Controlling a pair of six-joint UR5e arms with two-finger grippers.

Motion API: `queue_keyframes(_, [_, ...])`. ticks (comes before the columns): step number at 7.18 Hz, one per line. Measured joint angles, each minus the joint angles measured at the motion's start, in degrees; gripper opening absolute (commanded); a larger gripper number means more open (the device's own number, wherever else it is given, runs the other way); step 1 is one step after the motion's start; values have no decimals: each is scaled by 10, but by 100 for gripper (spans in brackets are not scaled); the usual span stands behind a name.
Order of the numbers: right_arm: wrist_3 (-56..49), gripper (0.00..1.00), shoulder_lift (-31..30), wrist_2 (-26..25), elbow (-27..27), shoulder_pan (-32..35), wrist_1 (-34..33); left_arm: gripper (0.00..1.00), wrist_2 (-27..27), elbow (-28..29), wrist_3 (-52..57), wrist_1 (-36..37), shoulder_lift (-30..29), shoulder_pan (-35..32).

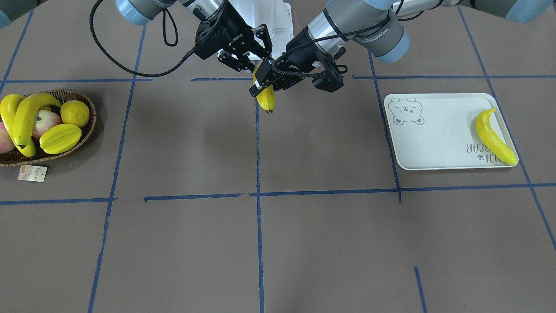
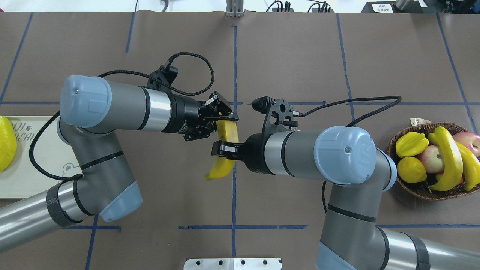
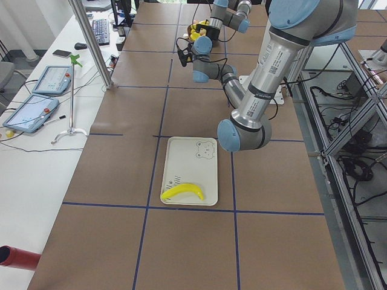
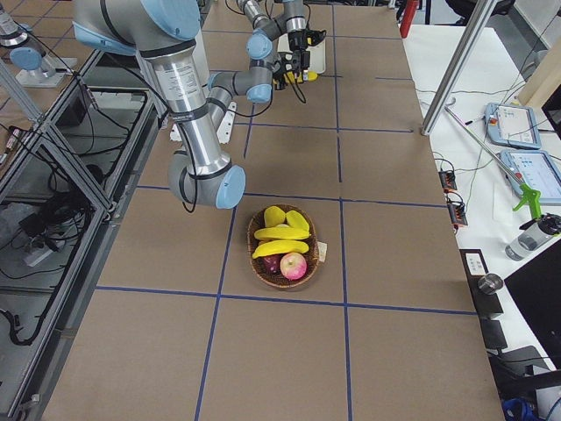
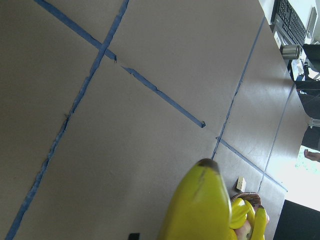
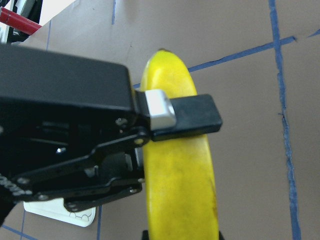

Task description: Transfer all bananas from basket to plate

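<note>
Front view: left tool (image 1: pixel 265 84) and right tool (image 1: pixel 257 63) both pinch one banana (image 1: pixel 266 100) in the air, well apart from the plate (image 1: pixel 438 139). Overhead view: same double hold. I judge a badly timed release could drop it short of the plate.

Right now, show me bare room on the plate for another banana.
The plate is mostly bare: the middle stretch between the bear drawing and the placed banana by the lettering would take the held banana. The basket is crowded.
</note>
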Motion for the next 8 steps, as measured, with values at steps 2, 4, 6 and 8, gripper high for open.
queue_keyframes(2, [0, 99, 0, 2, 3, 1, 0, 0, 1, -1, 1, 1, 3, -3])
queue_keyframes(4, [-1, 99, -2, 8, 17, 4, -1, 0, 1, 0, 1, 2, 7, -5])
queue_keyframes(6, [-2, 99, -18, 57, 35, 30, -10, 0, 0, 0, 15, 25, 29, -16])
queue_keyframes(8, [-8, 99, -58, 153, 59, 91, -34, 0, -2, -10, 70, 120, 50, -40])
